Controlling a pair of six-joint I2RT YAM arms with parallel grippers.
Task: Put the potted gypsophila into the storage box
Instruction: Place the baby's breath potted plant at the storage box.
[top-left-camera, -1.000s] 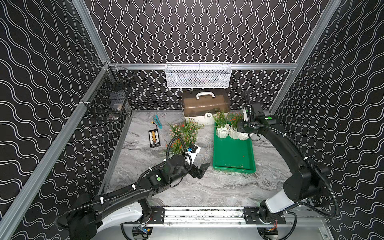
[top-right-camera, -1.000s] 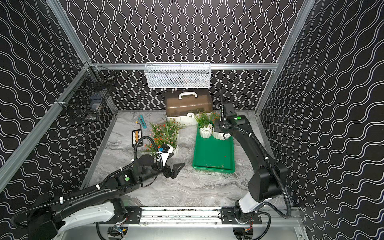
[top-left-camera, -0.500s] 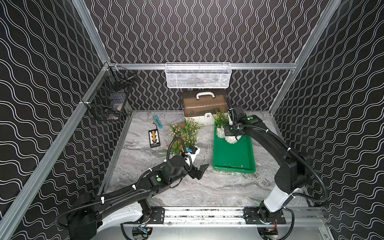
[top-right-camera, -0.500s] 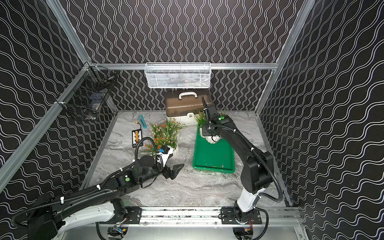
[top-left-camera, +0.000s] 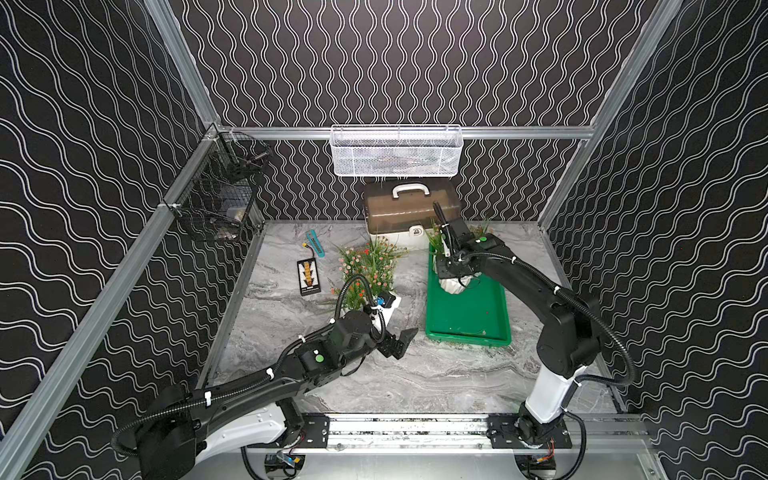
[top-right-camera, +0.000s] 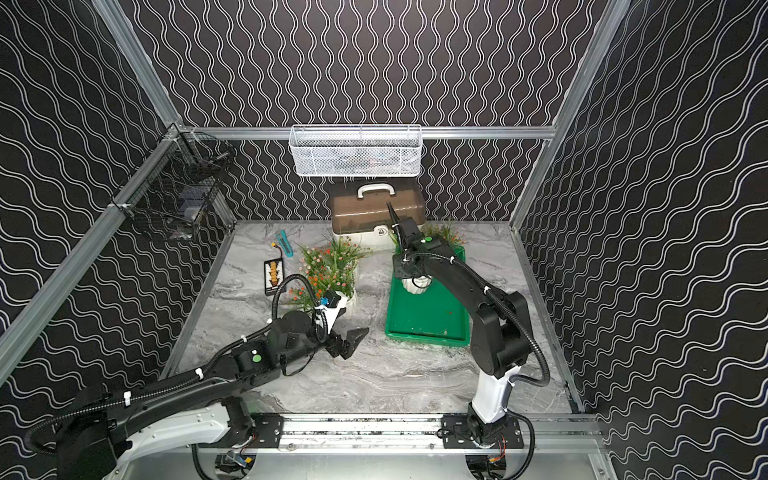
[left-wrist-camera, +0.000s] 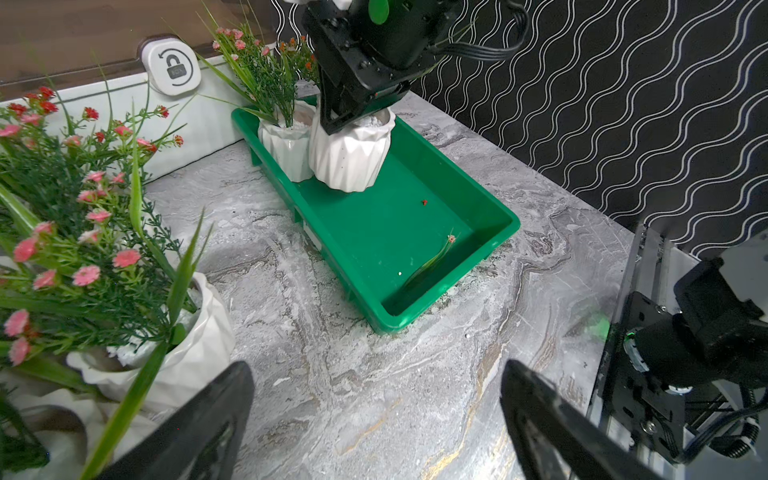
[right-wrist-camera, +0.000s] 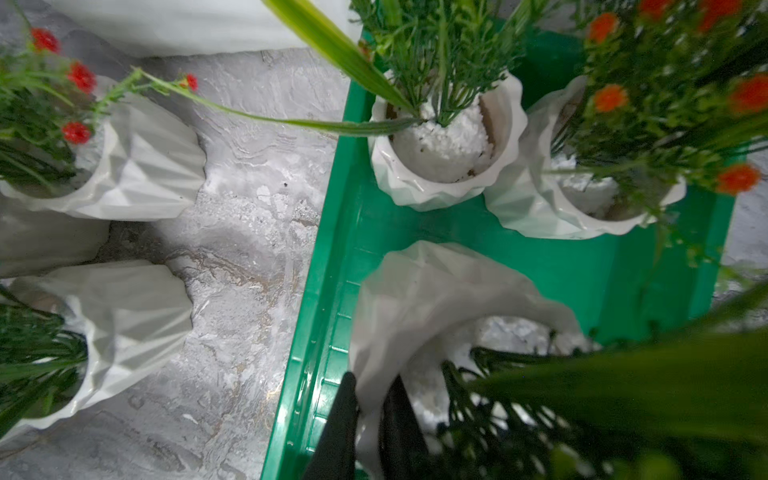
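Carried leftward since a second ago, one potted gypsophila (left-wrist-camera: 349, 153) now sits at the storage box's (top-left-camera: 469, 320) 11 o'clock end, its rim pinched tight by the right gripper (right-wrist-camera: 370, 419). Beside it stand two other pots (right-wrist-camera: 440, 166). Three more pots (top-left-camera: 370, 270) stand on the table (top-left-camera: 415, 374) at the box's 10 o'clock. The left gripper (top-left-camera: 400, 343), at 8 o'clock, gapes wide and empty.

You see a bright-green storage box (top-left-camera: 465, 313), potted gypsophila (top-left-camera: 368, 268) in white ribbed pots with green stems and pink, red, orange blossoms, grey marble-veined worktop (top-left-camera: 415, 374), black walls (top-left-camera: 395, 62) with white wavy lines, white case (top-left-camera: 399, 208) with brown lid
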